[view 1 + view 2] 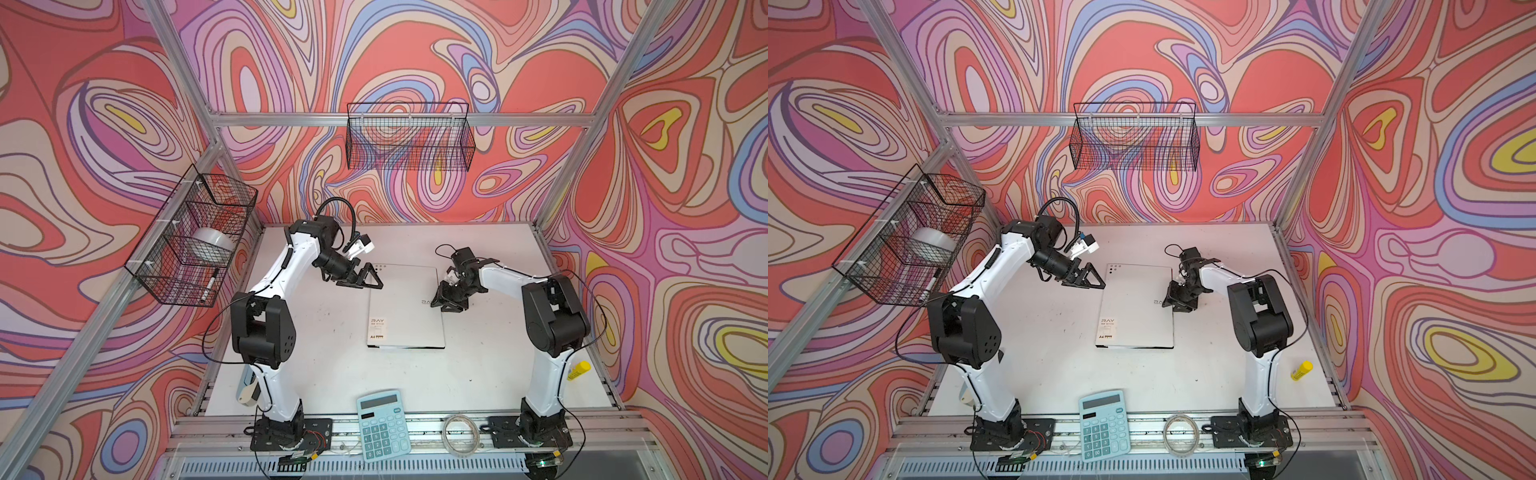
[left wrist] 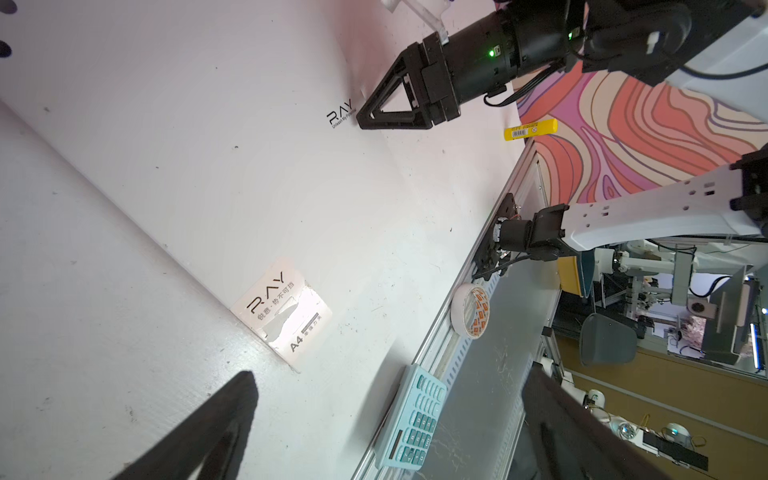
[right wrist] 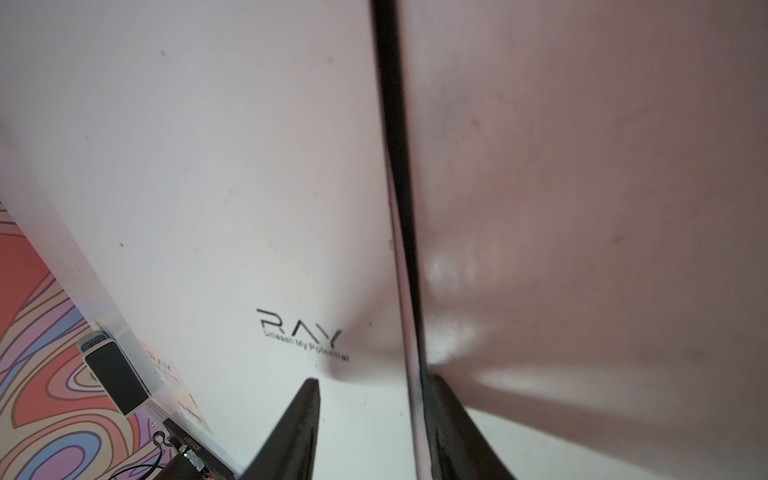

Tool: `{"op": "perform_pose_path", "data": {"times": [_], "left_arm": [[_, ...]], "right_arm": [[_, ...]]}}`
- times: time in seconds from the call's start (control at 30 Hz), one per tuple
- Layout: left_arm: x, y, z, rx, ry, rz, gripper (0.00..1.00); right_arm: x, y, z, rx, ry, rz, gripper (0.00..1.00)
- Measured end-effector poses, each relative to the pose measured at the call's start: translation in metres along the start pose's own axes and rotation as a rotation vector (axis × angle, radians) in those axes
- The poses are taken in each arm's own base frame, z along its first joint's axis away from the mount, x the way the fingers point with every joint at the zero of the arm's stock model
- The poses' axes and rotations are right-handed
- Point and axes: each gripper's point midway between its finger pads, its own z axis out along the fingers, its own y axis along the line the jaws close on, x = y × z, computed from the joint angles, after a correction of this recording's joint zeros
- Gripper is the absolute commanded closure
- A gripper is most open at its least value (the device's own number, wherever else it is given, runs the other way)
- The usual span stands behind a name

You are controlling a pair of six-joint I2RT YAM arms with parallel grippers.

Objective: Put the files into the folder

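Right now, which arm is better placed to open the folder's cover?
Right, probably: the right gripper has its jaws either side of the right edge of the closed folder. The left gripper hovers open near its far left corner, holding nothing.

The flat silver-white folder (image 1: 405, 307) is taking up the middle of the white tabletop (image 1: 332, 361); bare surface is lying open between it and the teal calculator (image 1: 384, 424) sitting at the front edge; a yellow cylindrical tube (image 1: 579, 370) is resting near the right edge.
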Motion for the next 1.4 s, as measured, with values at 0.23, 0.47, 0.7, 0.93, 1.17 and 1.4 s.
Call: {"op": "perform_pose_path", "data": {"times": [0.23, 0.47, 0.7, 0.93, 1.17, 1.4], "left_arm": [[0.003, 0.01, -0.011, -0.043, -0.028, -0.005, 0.0], [0.007, 0.032, -0.017, -0.184, -0.052, -0.013, 0.0], [0.005, 0.053, -0.038, -0.382, -0.131, -0.006, 0.0], [0.014, 0.079, -0.059, -0.578, -0.284, -0.026, 0.0], [0.035, 0.108, -0.068, -0.68, -0.467, -0.038, 0.0], [0.041, 0.145, -0.076, -0.773, -0.603, -0.07, 0.0]], "right_arm": [[0.001, 0.02, 0.01, -0.021, 0.015, -0.021, 0.55], [-0.013, 0.011, 0.005, 0.067, -0.064, -0.028, 0.55], [-0.052, 0.003, -0.051, 0.108, -0.286, -0.029, 0.53], [-0.082, -0.002, -0.129, 0.049, -0.551, -0.048, 0.45], [-0.08, 0.005, -0.166, 0.052, -0.739, -0.189, 0.39], [-0.075, -0.016, -0.197, 0.159, -0.983, -0.276, 0.31]]}}
